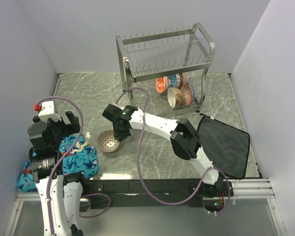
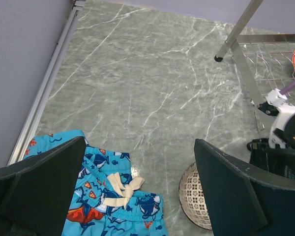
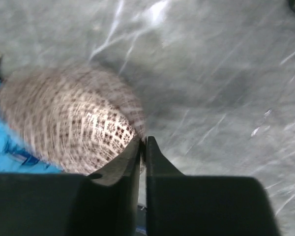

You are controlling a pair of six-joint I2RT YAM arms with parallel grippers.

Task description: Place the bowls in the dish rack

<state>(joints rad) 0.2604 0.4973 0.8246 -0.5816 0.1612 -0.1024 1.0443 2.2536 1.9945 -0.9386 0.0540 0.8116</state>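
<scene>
A brown-grey patterned bowl sits on the marble table, left of centre. My right gripper is at its right edge. In the right wrist view the jaws of the right gripper are shut beside the rim of the bowl, with nothing between them. The steel dish rack stands at the back. Its lower tier holds several bowls, among them a red-orange one and a cream one. My left gripper hangs open over the table, with the same bowl beside its right finger.
Blue patterned shorts lie at the near left, just left of the bowl, and show under the left gripper as shorts. A black cloth lies at the near right. The rack's leg rises at the far right.
</scene>
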